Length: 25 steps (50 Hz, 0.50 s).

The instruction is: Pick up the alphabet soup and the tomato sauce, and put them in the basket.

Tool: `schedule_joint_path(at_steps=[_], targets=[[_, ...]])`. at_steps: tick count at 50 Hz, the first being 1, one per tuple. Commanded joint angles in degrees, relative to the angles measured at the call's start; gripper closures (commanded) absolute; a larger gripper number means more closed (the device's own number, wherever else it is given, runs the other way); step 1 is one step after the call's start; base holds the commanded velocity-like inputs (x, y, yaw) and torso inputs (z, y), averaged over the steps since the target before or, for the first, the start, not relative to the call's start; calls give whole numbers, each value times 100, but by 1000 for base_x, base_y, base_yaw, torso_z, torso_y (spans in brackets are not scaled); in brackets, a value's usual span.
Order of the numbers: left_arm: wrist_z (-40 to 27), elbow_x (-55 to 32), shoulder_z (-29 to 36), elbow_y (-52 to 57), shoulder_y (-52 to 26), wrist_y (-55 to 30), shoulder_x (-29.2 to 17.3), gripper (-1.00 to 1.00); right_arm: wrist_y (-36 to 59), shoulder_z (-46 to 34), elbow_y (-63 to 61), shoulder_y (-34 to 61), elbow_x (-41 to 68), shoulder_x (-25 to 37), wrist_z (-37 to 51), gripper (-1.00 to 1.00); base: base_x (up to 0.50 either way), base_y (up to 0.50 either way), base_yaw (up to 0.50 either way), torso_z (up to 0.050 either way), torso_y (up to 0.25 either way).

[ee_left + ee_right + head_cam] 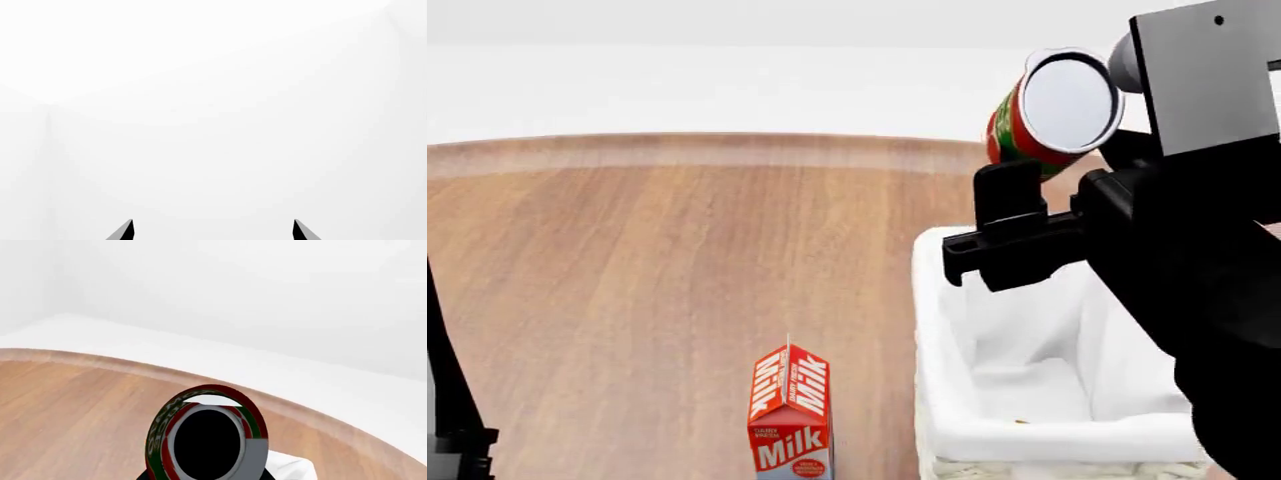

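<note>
My right gripper [1065, 168] is shut on the tomato sauce [1052, 108], a red and green can held on its side in the air above the far end of the basket [941, 300]. The can's pale end faces the head camera. In the right wrist view the tomato sauce [207, 440] fills the space between the jaws of the right gripper [207, 476], with a corner of the basket's white cloth [291, 465] beyond it. My left gripper [213, 231] is open, its two tips wide apart against plain white. The alphabet soup is out of view.
A red and white milk carton [790, 412] stands on the wooden table [667, 260], just left of the basket's near end. Part of my left arm [454, 420] shows at the lower left edge. The table's rounded far edge meets a white wall.
</note>
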Motion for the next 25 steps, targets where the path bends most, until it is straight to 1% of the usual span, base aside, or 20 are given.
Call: schedule_joint_path(at_steps=[1,12,25], targets=[[7,-6,-4,0,-21,-16,0,-100,18,-339,1132,13,-1067,-526,-508,100,0,0,0,0,0],[27,25,19,0,-64,-59,0,-100,-241,-724,2107,-235,-1817,-1022,-796,100,0,0,0,0,0],[24,15,17,0,-70,-61,0,-100,-596,-901,3454,-323,-2299,-1630,-1078,100,0,0,0,0,0]])
